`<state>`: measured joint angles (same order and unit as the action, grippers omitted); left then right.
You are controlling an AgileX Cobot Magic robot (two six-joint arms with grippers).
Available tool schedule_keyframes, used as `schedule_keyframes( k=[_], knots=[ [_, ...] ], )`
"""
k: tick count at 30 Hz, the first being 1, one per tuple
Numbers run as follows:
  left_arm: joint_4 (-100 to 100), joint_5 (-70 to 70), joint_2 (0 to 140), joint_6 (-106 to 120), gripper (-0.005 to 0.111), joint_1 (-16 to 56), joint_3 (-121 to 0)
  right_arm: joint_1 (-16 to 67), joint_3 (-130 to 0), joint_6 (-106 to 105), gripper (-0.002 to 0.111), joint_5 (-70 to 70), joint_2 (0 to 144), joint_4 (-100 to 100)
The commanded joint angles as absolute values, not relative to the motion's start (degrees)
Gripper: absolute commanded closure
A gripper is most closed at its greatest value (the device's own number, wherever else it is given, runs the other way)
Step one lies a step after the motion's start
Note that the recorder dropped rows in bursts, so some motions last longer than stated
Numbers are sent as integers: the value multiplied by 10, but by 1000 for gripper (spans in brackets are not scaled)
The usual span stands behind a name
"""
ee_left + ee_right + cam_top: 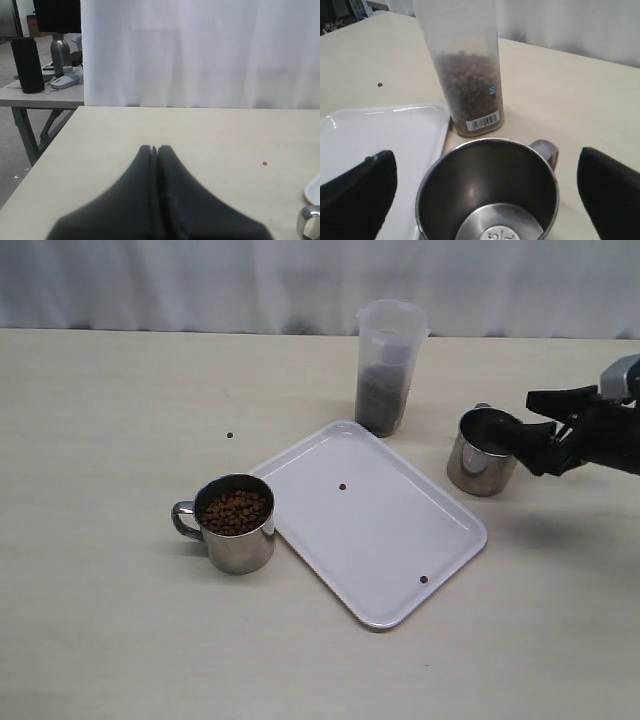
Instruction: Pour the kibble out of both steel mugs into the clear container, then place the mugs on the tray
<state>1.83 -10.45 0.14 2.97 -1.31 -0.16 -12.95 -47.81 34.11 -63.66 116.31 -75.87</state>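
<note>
**Q:** What do the surface and room look like?

**A:** A pale beige table (pixel 100 640) runs back to a white curtain (pixel 200 280). In the left wrist view, a grey desk (pixel 40 97) stands past the table's edge. It holds a black cylinder (pixel 27 65) and a steel bottle (pixel 60 52).

**Q:** Where are the things?

**A:** A white tray (pixel 400 540) lies at an angle mid-table. The clear container (pixel 388 365) stands upright just beyond its far corner, partly filled with kibble (pixel 381 400). The full mug (pixel 235 523) stands just beside the tray's left edge. The empty mug (pixel 482 452) stands upright to the right of the tray, near the container. Two loose pellets (pixel 342 486) lie on the tray and one on the table.

**Q:** And the claws?

**A:** The right claw (pixel 537 426) is spread wide, with a finger on each side of the empty mug, gripping nothing. The left claw (pixel 154 148) is clenched, its tips pressed together over the table, with nothing held.
</note>
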Motion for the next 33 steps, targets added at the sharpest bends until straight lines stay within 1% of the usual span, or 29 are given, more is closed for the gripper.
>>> schedule_keyframes(
  k=[1,2,4,5,8,9,11,15,17,18,20,22,25,28,31,33],
  knots=[
    [21,-100,0,29,107,-10,0,-152,-477,459,24,-641,1103,-807],
    [21,-100,0,29,107,-10,0,-164,-472,539,38,-637,1070,-833],
    [21,-100,0,29,107,-10,0,-175,-440,552,77,-609,1014,-840],
    [21,-100,0,29,107,-10,0,-175,-411,531,104,-600,977,-828],
    [21,-100,0,29,107,-10,0,-175,-303,468,103,-594,872,-712],
    [21,-100,0,29,107,-10,0,-175,-249,434,103,-571,827,-653],
    [21,-100,0,29,107,-10,0,-174,-181,378,103,-550,772,-561],
    [21,-100,0,29,107,-10,0,-174,-44,267,103,-554,635,-399],
    [21,-100,0,29,107,-10,0,-173,0,239,103,-545,562,-352],
    [21,-100,0,29,107,-10,0,-173,0,235,103,-528,520,-342],
    [21,-100,0,29,107,-10,0,-172,0,300,103,-411,432,-403],
    [21,-100,0,29,107,-10,0,-172,0,328,103,-357,357,-418],
    [21,-100,0,29,107,-10,0,-172,0,436,103,-260,229,-502],
    [21,-100,0,29,107,-10,0,-172,0,586,103,-219,119,-642],
    [21,-100,0,29,107,-10,0,-172,0,766,103,-220,21,-828],
    [21,-100,0,29,107,-10,0,-172,0,904,103,-218,0,-966]
  ],
)
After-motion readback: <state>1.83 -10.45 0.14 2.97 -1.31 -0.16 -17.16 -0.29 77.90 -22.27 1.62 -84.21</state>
